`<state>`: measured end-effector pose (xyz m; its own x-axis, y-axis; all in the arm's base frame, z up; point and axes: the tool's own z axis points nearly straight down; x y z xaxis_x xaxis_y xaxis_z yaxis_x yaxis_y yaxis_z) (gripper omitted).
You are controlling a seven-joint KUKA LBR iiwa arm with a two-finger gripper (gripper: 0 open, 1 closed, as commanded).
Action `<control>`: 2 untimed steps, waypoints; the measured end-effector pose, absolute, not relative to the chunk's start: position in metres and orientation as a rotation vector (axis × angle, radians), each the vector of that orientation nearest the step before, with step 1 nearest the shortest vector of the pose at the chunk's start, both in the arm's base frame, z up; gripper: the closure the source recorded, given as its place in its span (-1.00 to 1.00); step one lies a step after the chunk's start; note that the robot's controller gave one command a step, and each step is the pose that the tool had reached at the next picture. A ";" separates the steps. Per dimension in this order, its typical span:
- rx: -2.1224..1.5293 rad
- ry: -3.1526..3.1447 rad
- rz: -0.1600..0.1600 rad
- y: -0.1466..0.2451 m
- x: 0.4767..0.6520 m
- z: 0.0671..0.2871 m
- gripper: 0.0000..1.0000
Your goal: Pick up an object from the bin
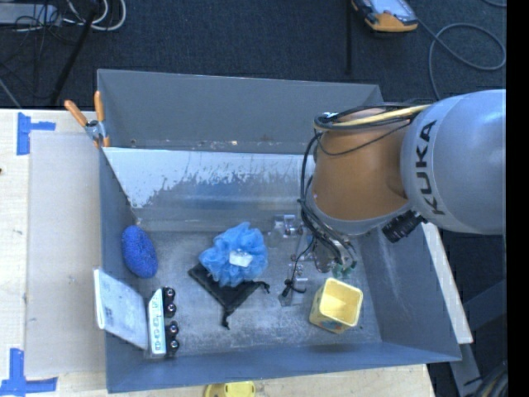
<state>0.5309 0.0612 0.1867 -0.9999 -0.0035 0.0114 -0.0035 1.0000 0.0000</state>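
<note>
My gripper (290, 257) hangs low over the bin floor right of centre, open, with one metal fingertip (286, 225) toward the back and the other (293, 287) toward the front. Nothing is between them. A fluffy blue bath pouf with a white tag (239, 254) lies just left of the gripper, apart from it. Under the pouf's front edge a flat black piece (226, 291) pokes out. A yellow square cup (336, 304) lies tilted on the floor just right of the front fingertip.
A blue oval ball (139, 251) rests by the left wall. A white packet (118, 308) and a narrow card of black round items (164, 321) lie in the front left corner. The arm's orange cover overhangs the bin's right side.
</note>
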 end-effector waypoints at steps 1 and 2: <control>0.002 -3.139 -0.001 0.061 0.533 0.191 -1.00; 0.164 -3.137 0.000 0.074 0.534 0.142 -1.00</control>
<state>0.5342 0.0742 0.1422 -0.9946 -0.1040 -0.0001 -0.1040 0.9946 0.0002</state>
